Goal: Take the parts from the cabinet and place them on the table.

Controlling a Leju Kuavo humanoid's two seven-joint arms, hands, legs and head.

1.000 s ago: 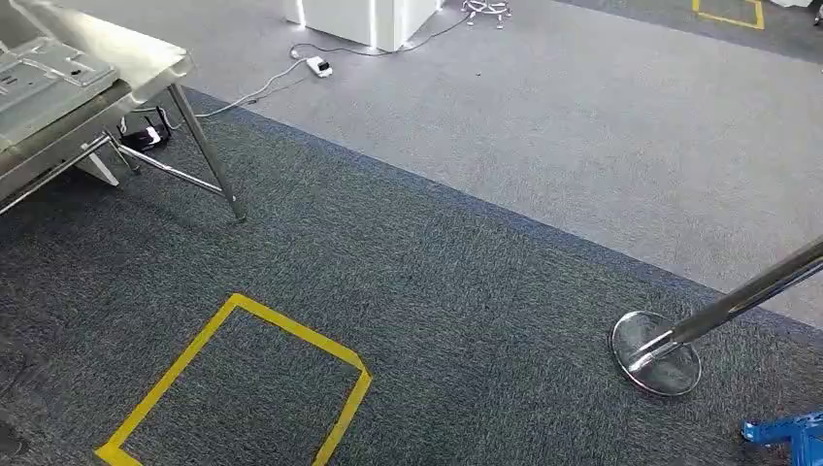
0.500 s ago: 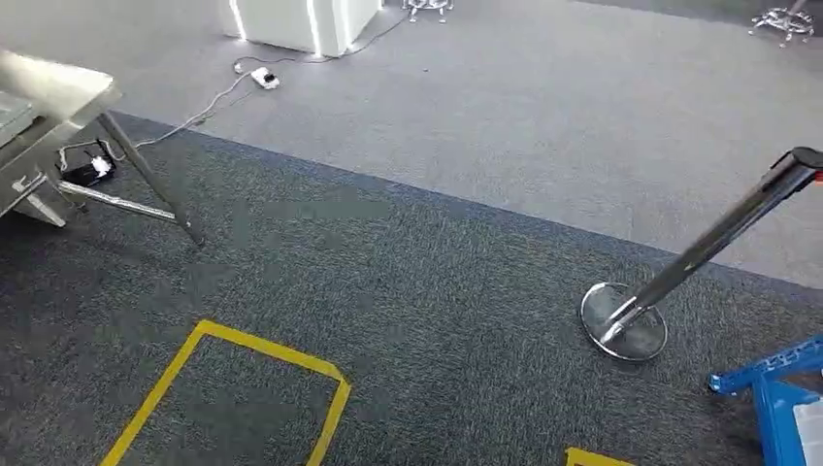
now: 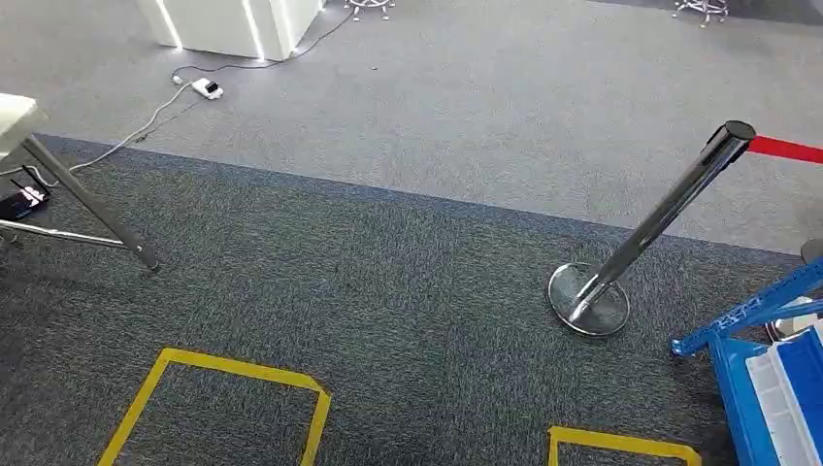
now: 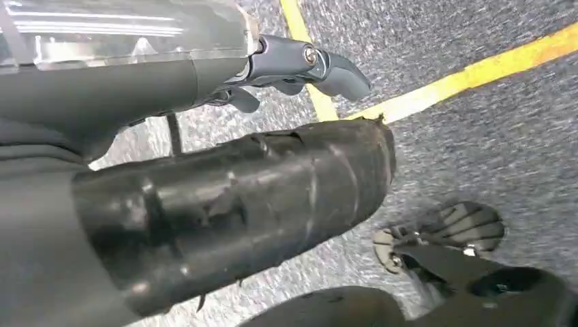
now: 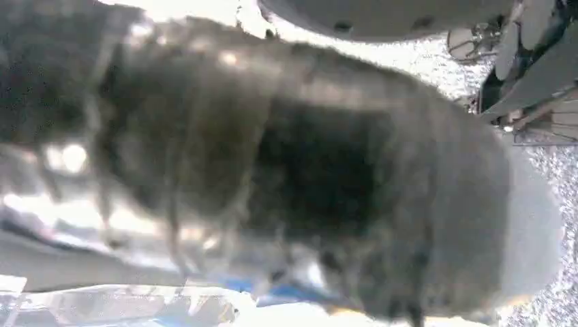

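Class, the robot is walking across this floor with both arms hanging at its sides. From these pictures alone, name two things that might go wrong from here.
1. The chrome stanchion leans across the path with a wide base and a red belt; a leg or arm might catch it and tip it.
2. A white cable trails over the carpet toward the metal table leg; a step that way might snag it.

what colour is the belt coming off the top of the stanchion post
Red belt, clearest in the head view, running off the chrome post.
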